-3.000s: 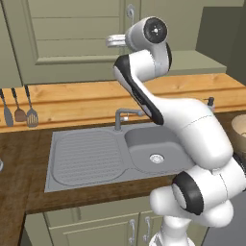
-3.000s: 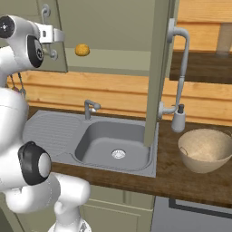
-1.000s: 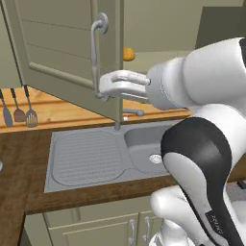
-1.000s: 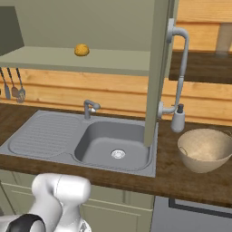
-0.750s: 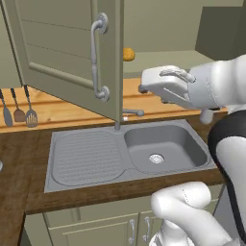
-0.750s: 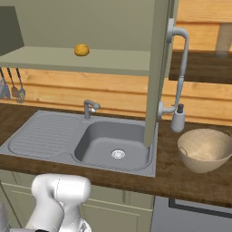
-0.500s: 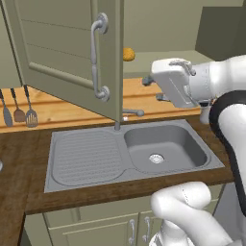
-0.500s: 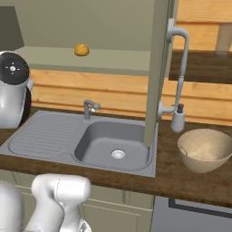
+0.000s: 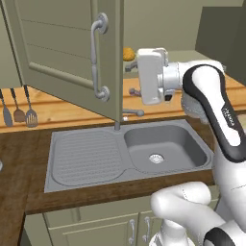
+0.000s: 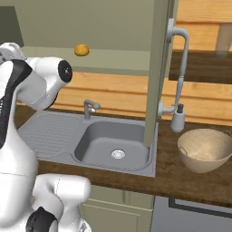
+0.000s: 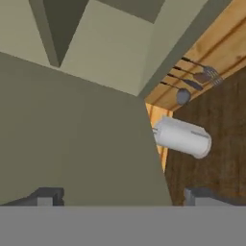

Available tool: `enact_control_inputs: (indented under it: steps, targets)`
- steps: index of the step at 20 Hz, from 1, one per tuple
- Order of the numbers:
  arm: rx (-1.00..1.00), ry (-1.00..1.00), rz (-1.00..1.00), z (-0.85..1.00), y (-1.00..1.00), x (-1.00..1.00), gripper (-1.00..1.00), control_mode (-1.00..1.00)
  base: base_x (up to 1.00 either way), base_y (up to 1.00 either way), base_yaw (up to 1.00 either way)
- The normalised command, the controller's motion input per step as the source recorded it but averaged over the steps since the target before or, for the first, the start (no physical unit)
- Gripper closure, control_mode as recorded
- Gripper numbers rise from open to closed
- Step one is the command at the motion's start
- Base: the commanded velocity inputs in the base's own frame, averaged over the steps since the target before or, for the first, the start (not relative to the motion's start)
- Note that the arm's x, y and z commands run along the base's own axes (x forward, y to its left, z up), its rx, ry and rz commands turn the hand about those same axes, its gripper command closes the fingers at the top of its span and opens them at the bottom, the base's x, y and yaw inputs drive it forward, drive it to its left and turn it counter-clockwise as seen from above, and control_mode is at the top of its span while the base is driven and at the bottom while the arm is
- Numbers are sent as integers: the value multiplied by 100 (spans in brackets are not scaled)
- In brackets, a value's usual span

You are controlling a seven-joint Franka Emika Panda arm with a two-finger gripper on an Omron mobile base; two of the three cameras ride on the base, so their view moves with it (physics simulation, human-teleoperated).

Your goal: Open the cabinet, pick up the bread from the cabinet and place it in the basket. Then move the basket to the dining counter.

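The cabinet (image 9: pixel 67 53) stands open, the bread (image 10: pixel 81 50) on its shelf. The basket (image 10: pixel 205 150) sits on the worktop (image 10: pixel 181 179) right of the sink (image 10: pixel 115 145). The pincer (image 11: pixel 122 197) gapes wide, holding nothing.

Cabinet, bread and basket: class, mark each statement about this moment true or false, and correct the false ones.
1. The cabinet doors are open. True.
2. The bread lies in the basket. False: it sits on the cabinet shelf.
3. The basket stands on the counter right of the sink. True.
4. The pincer grips the bread. False: its fingertips are apart with nothing between them.
5. Utensils hang on the wall left of the sink. True.
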Motion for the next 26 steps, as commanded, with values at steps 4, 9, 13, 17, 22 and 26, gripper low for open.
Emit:
enact_control_inputs:
  steps: [4, 9, 13, 17, 22, 26]
  targets:
    - [5, 11, 20, -2, 100, 84, -100, -100, 0, 0, 0]
    - [8, 38, 34, 12, 96, 44, -100, -100, 0, 0, 0]
    - [0, 28, 41, 0, 100, -54, -100, -100, 0, 0, 0]
    - [-2, 3, 29, -1, 100, -86, -100, -100, 0, 0, 0]
    - [-4, -16, 7, -6, 100, -57, -100, -100, 0, 0, 0]
    - [-3, -24, -8, 0, 43, 23, -100, -100, 0, 0, 0]
